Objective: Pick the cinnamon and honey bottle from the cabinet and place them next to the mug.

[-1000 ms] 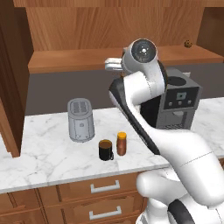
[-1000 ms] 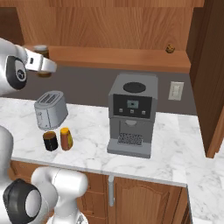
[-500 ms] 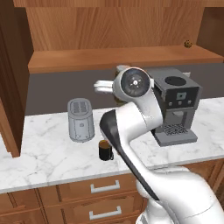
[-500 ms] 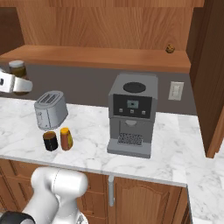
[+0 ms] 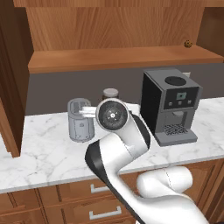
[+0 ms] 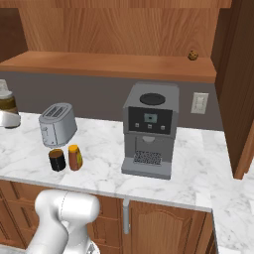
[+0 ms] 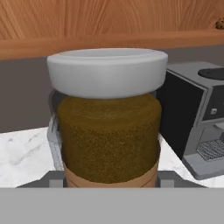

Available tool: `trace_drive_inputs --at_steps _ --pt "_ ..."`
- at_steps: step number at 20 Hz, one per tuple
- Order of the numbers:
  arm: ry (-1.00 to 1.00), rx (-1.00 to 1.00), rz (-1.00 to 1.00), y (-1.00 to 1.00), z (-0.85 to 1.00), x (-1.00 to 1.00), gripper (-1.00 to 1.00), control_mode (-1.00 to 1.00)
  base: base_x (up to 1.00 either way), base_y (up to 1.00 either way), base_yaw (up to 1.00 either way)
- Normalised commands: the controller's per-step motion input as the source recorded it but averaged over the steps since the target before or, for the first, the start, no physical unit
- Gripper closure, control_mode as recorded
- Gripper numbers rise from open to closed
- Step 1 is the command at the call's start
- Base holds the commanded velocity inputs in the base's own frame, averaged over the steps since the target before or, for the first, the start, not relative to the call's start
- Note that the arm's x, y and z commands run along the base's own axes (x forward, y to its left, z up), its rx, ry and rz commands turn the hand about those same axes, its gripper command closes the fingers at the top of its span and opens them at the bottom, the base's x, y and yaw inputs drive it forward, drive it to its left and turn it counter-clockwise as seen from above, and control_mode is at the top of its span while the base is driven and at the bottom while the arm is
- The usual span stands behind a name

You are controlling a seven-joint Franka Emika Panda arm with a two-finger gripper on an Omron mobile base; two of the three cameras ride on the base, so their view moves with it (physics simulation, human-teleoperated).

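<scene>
Cinnamon jar base was cut off at 6 o'clock in hand view; fingertips hidden beside it. In left base view, arm's wrist covered jar body, only lid showing; mug and honey bottle hidden behind arm. In right base view, jar was cropped at 9 o'clock edge. Small object on cabinet shelf was too small to identify.

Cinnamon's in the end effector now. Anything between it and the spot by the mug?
Nothing stands between the held cinnamon and the mug. The honey bottle already sits touching or nearly touching the mug's right, so aim for the bare counter around them.
</scene>
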Motion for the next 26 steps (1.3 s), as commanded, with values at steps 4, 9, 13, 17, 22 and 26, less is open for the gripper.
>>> trace_drive_inputs --at_steps 4,9,13,17,22,26 --pt "0.09 0.0 0.0 0.43 -0.43 -0.01 1.0 -1.0 0.0 0.0 0.0" --pt "0.14 0.0 0.0 0.34 -0.33 0.0 1.0 -1.0 0.0 0.0 0.0" --pt "0.16 0.0 0.0 0.04 -0.55 0.0 1.0 -1.0 0.0 0.0 0.0" --pt "0.17 0.0 0.0 0.0 -0.55 0.0 1.0 -1.0 0.0 0.0 0.0" --pt "0.09 0.0 0.0 0.0 -0.5 0.0 1.0 -1.0 0.0 0.0 0.0" --pt "0.03 -0.02 0.0 0.0 -0.49 0.08 1.0 -1.0 0.0 0.0 0.0"
